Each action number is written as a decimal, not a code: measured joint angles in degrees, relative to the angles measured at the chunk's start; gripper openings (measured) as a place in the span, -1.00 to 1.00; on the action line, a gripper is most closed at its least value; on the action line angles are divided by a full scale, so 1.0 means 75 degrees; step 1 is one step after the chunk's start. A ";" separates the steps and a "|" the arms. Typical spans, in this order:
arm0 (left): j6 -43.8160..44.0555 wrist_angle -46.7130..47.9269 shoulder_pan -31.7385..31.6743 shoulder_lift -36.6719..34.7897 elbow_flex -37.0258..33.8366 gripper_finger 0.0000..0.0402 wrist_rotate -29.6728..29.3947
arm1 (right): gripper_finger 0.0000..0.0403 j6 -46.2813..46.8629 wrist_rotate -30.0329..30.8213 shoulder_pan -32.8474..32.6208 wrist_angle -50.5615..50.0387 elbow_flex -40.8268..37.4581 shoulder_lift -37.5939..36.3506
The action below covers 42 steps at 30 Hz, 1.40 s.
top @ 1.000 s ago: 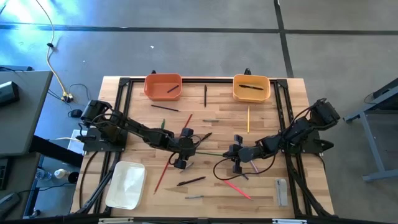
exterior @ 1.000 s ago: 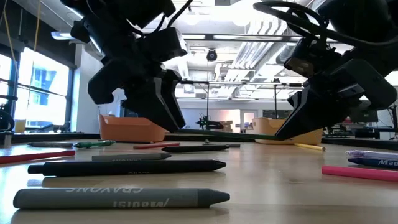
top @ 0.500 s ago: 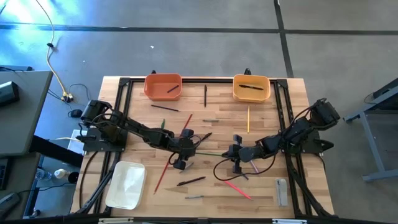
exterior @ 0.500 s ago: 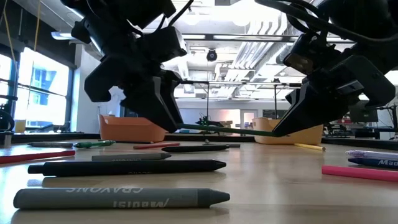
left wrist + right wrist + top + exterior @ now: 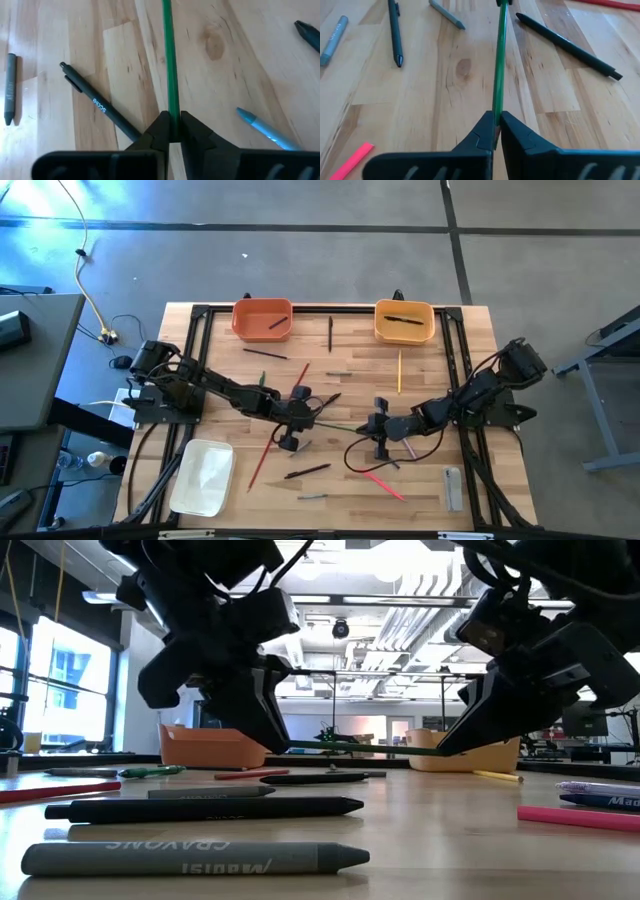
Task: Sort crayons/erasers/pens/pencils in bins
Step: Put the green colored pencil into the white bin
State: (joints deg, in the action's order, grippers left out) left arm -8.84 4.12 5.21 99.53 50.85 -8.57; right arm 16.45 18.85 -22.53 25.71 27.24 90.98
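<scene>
Green pencil: lay level above the middle of the table, lifted clear of the wood in the low view, one end in each gripper.
Left gripper: sat at the pencil's 9 o'clock end; its fingers were pinched narrow on the green shaft in the left wrist view.
Right gripper: sat at the pencil's 3 o'clock end; its fingers were closed tight on the same shaft in the right wrist view.
Orange bin: stood at the table's 11 o'clock edge with one dark stick inside.
Yellow-orange bin: stood at the 1 o'clock edge with one black pen inside.
White bin: stood at the 7 o'clock corner, well apart from both grippers.
Red pencil: lay slanted at 7 o'clock of the left gripper, near the white bin.
Yellow pencil: lay at 6 o'clock of the yellow-orange bin, pointing at it.
Black pen on table: lay at 6 o'clock of the left gripper.
Dark pen at top: lay between the two coloured bins.
Pink stick: lay at 6 o'clock of the right gripper.
Clear-grey block: rested near the 5 o'clock corner.
Grey crayon: lay nearest the low camera, a black pen just behind it.
</scene>
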 joint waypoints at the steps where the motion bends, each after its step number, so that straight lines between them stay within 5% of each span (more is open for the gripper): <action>1: -0.0001 0.0000 0.0003 0.0000 0.0000 -0.95 -0.0024 | -0.98 0.0000 0.0000 -0.0005 0.0011 0.0000 0.0000; 14: 0.0361 0.0696 0.0017 -0.0174 0.0009 -0.97 -0.0130 | -0.24 -0.0395 0.0428 -0.0014 -0.0010 0.0000 -0.0819; 20: 0.0744 0.1107 0.0152 -0.0635 0.0009 -0.97 -0.0126 | -0.09 -0.0487 0.0728 -0.0019 -0.0822 0.0006 -0.1639; 29: 0.3152 0.3194 0.1013 -0.1849 0.0006 -0.97 -0.0295 | -0.49 -0.0458 0.1821 -0.0016 -0.2000 0.0006 -0.2136; 36: 0.6365 0.4979 0.2725 -0.2728 -0.0003 -0.97 -0.1091 | -0.89 -0.0630 0.2046 -0.0019 -0.2117 0.0003 -0.2139; 42: 0.9314 0.5734 0.4388 -0.3107 0.0003 -0.97 -0.1773 | -0.99 -0.0860 0.2189 -0.0019 -0.2165 0.0004 -0.2139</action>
State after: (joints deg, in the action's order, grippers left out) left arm 61.02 47.12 38.12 76.22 50.87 -21.87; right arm 10.00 35.27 -22.68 9.47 27.27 74.94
